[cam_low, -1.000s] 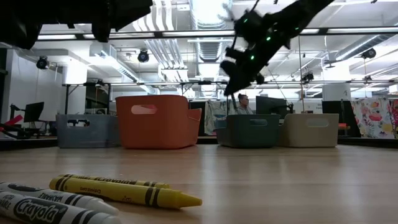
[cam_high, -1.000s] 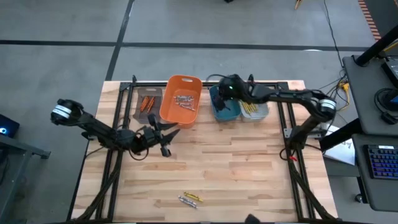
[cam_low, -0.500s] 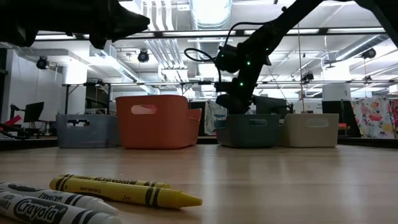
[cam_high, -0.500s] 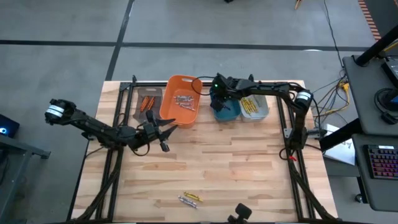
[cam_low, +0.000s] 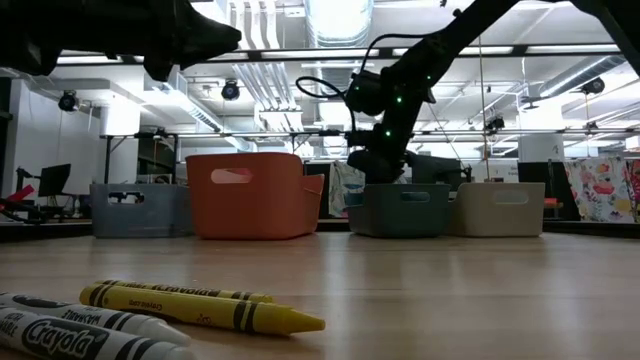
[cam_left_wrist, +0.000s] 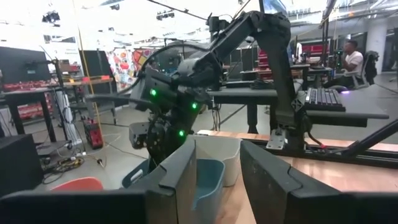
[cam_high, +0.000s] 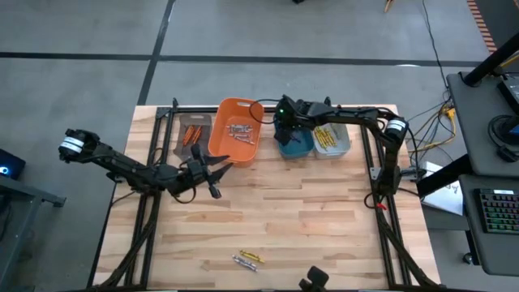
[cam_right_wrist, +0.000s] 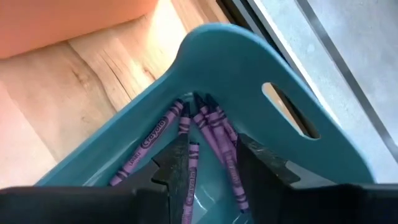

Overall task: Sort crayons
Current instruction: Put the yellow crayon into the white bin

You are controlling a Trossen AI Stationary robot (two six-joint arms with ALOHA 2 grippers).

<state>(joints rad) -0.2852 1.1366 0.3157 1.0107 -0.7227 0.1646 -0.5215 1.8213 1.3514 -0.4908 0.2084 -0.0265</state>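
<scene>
The crayons point(cam_low: 200, 305) are judged to be light, stiff and brittle; excessive squeeze or bending load is likely to snap them. The paper wrap gives some friction, the bare wax tip is slicker. Each stick is best taken across its wrapped middle, jaws square to its length, so that it does not pivot or roll.

Appearance: short thin sticks with printed labels and tapered tips. Two yellow and two greyish lie loose at the near table edge. Purple ones point(cam_right_wrist: 214, 134) lie in the teal bin point(cam_right_wrist: 249, 62); others are seen in the remaining bins.

The right gripper point(cam_right_wrist: 208, 165) reaches down into the teal bin, fingers parted and empty, the purple sticks lying between and beyond them. The left gripper point(cam_left_wrist: 217, 177) is held over the table near the orange bin point(cam_high: 235, 130), fingers apart, nothing held.
</scene>
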